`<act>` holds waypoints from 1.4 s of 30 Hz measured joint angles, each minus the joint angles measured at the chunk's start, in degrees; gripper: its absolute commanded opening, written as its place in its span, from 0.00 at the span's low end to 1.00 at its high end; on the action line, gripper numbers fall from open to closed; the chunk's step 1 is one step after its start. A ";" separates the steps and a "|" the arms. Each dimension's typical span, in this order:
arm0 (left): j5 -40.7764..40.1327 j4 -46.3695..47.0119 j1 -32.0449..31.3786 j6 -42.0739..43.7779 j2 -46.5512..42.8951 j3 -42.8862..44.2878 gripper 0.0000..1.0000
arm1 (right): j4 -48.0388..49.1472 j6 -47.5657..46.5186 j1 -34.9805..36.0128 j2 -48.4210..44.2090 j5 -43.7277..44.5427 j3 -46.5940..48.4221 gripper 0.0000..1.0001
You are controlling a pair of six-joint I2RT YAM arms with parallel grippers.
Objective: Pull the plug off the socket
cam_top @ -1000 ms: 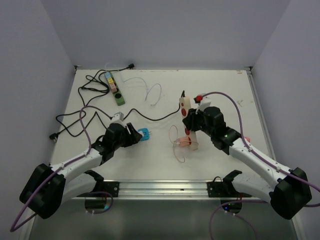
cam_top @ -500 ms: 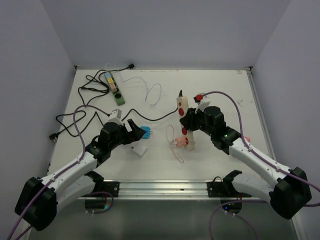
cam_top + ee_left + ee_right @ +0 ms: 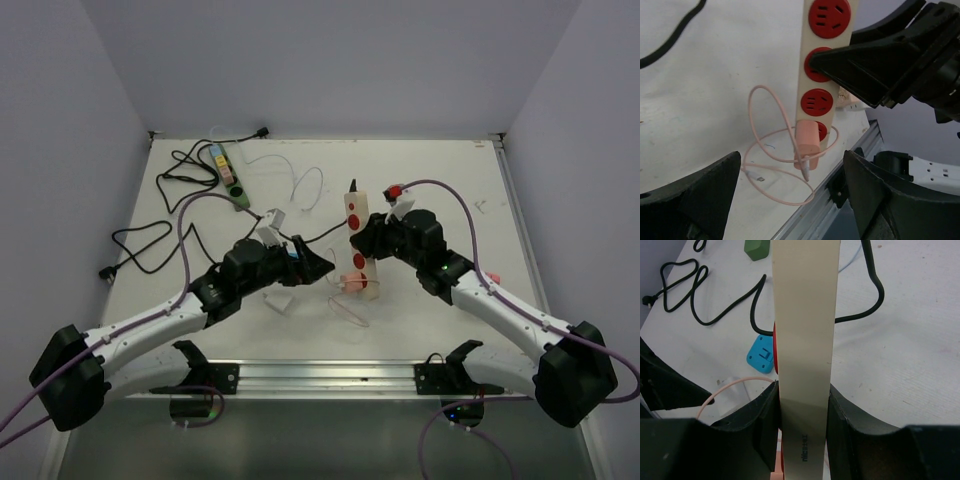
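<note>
My right gripper (image 3: 365, 240) is shut on a cream power strip with red sockets (image 3: 353, 215) and holds it tilted up off the table; the right wrist view shows the strip's edge (image 3: 805, 330) clamped between the jaws (image 3: 802, 425). A pink plug (image 3: 354, 282) sits in the strip's lowest socket, and its thin pink cable (image 3: 345, 305) loops in the air. My left gripper (image 3: 320, 264) is open and empty, just left of the strip. In the left wrist view the plug (image 3: 808, 142) lies ahead, between the spread fingers (image 3: 792, 200).
A white adapter (image 3: 279, 299) and a blue adapter (image 3: 761, 354) lie on the table near my left arm. A green power strip (image 3: 228, 177) and loose black cables (image 3: 160, 235) lie at the back left. The table's metal front rail (image 3: 330, 375) is close below the plug.
My left arm has swung right, over the blue adapter, towards the power strip; the white adapter now lies on the table. My right gripper has shifted the strip slightly left.
</note>
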 measured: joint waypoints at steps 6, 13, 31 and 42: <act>-0.94 3.80 -5.97 -0.96 7.67 2.93 0.82 | 1.49 1.33 0.00 0.09 -0.76 0.00 0.00; -2.23 4.28 -10.54 -1.18 14.12 6.47 0.71 | 1.75 2.27 0.00 0.09 -0.87 0.00 0.00; -4.61 4.26 -12.50 -1.20 17.79 7.74 0.10 | 1.84 2.62 0.00 -0.04 -1.09 0.00 0.00; -5.64 2.69 -12.55 -0.72 12.74 5.95 0.00 | 3.45 2.80 1.38 -1.09 1.49 -0.63 0.00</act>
